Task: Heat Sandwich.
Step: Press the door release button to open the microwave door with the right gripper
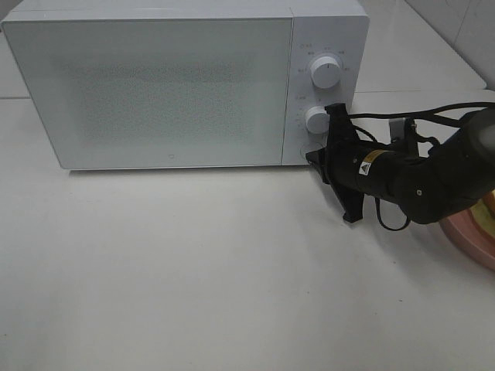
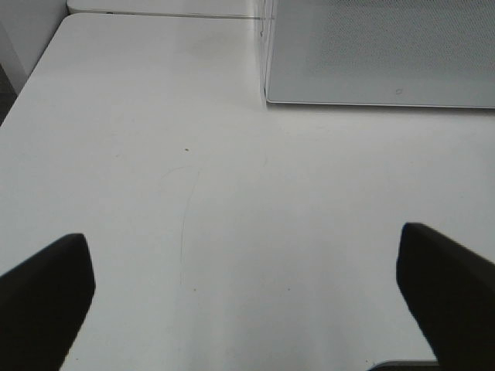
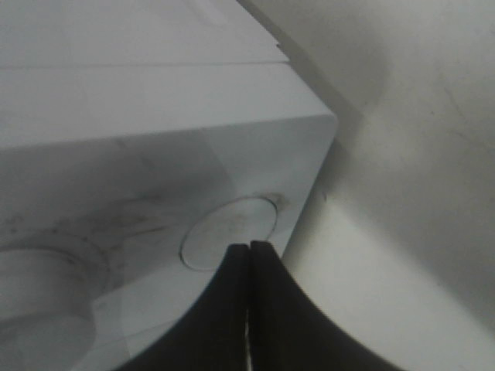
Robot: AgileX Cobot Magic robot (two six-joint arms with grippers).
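Right now the right gripper [image 3: 249, 249], jaws clenched tight w/ nothing between them, is pointing its tip at the round door button [image 3: 224, 228] at the bottom of the microwave [image 1: 155, 85] ctrl panel; it's touching it or just short, can't tell which. Main risk: the tip is sitting off-centre on the button, so a push is prob. going to slide onto the bare panel w/o popping the closed door. Too hard a push is risking shoving the whole microwave toward the far side. The lower knob [image 1: 316, 119] is sitting just above, so any upward drift is risking a bumped setting. The sandwich [image 1: 488, 206] is waiting on the pink plate [image 1: 464, 236] at the right edge, mostly hidden behind the right arm, so a careless swing back is risking a knock. The left gripper [image 2: 241, 239] is hanging spread wide & empty over the table [image 2: 193, 154], near-left of the microwave. If the door is hinging on the left, it could be swinging into that arm.
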